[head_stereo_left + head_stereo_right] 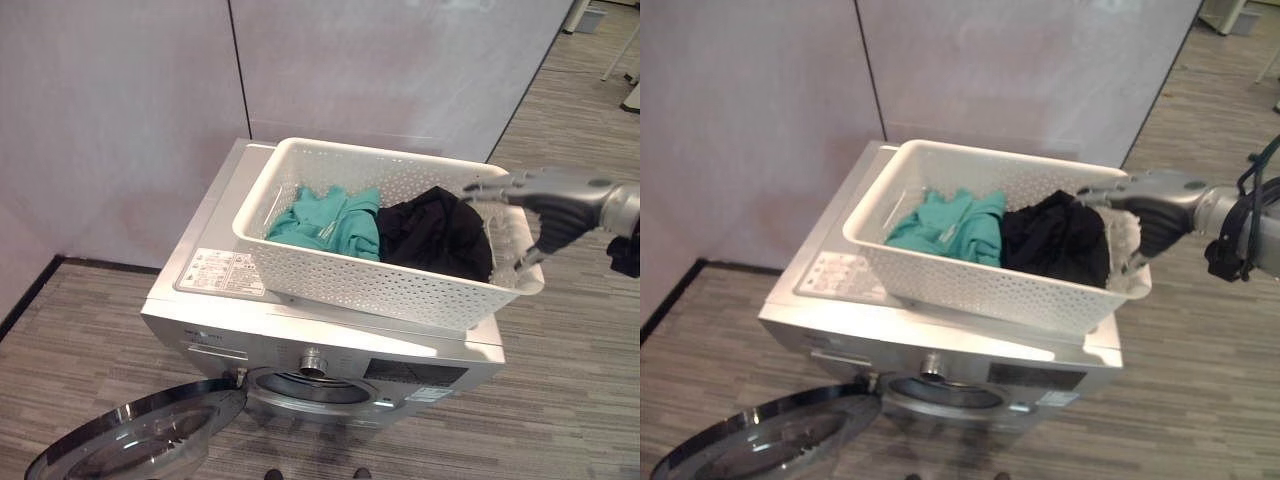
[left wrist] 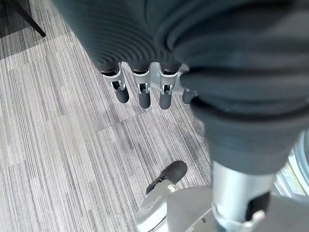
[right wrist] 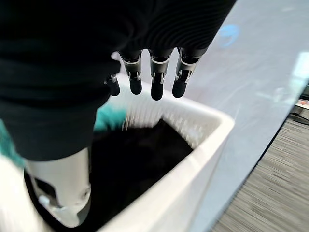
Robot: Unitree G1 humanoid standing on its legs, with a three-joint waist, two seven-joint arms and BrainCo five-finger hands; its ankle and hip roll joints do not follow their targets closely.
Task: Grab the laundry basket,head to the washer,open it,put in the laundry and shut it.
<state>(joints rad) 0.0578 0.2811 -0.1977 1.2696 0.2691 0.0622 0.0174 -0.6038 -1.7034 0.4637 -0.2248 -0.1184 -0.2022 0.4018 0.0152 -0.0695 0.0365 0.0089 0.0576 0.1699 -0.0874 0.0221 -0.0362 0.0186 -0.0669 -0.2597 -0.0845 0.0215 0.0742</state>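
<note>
A white perforated laundry basket [image 1: 340,275] stands on top of the silver washer [image 1: 215,265], turned at a slight angle. Inside lie a teal garment [image 1: 330,222] on the left and a black garment [image 1: 435,235] on the right. My right hand [image 1: 560,205] hovers over the basket's right end, open, with its fingers straight above the black garment [image 3: 135,159] and its thumb pointing down by the rim [image 3: 198,159]. The washer's round door [image 1: 140,435] hangs wide open at the lower left, showing the drum opening [image 1: 315,385]. My left hand [image 2: 145,94] hangs open over the floor.
White partition walls [image 1: 380,70] stand right behind the washer. Grey plank floor [image 1: 570,400] surrounds it, with open room to the right and front. The swung-out door takes up the floor at the front left.
</note>
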